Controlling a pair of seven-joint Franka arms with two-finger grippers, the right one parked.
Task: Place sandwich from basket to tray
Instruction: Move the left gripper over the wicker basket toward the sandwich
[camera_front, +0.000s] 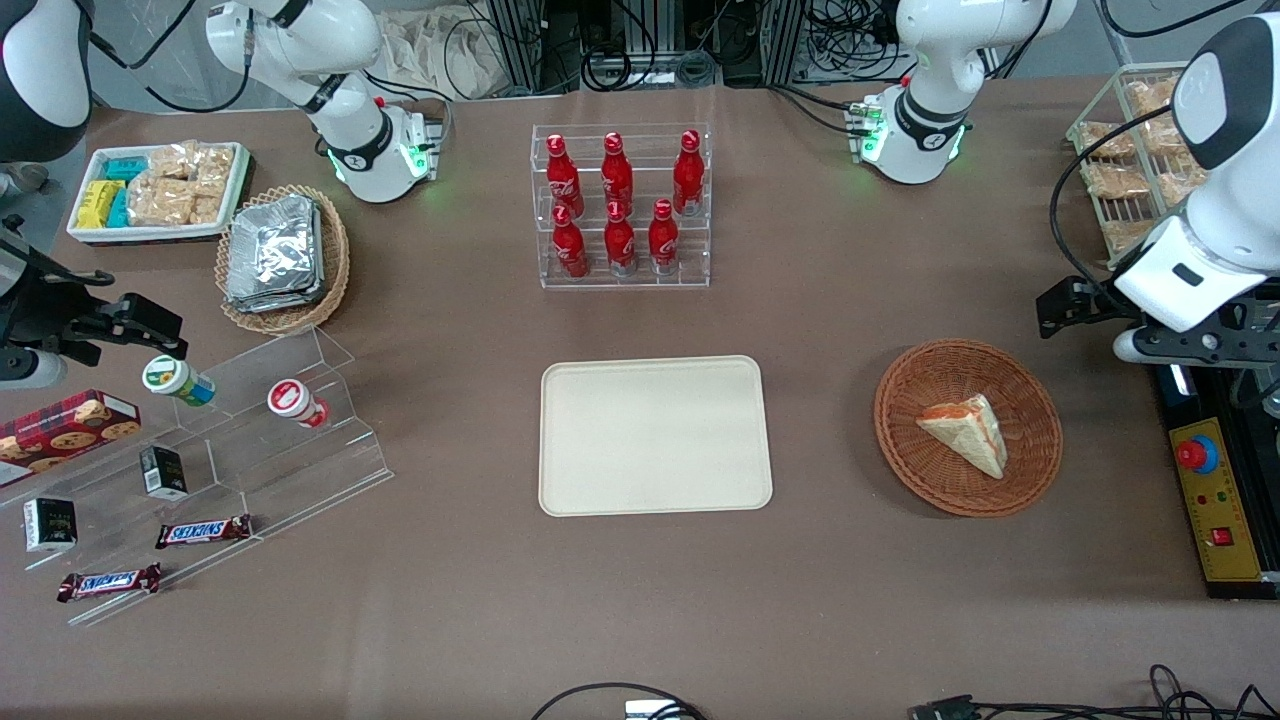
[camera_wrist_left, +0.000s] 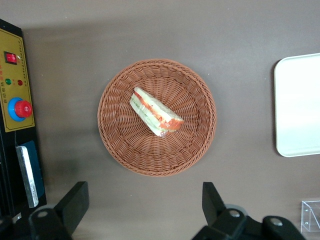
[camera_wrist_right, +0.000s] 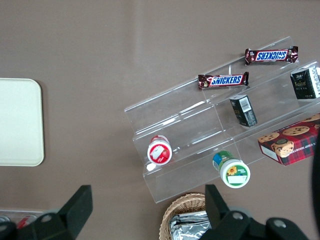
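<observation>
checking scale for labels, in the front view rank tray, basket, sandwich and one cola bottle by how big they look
1. tray
2. basket
3. sandwich and cola bottle: look alike, so unranked.
The tool hangs open above the table beside the basket.

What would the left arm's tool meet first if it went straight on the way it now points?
Probably bare table, just beside the basket rim. The open tool points down, offset from the sandwich; depth is unclear.

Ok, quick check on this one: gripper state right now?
Gripper: open, holding nothing, above the table beside the basket; the sandwich lies in the basket.
</observation>
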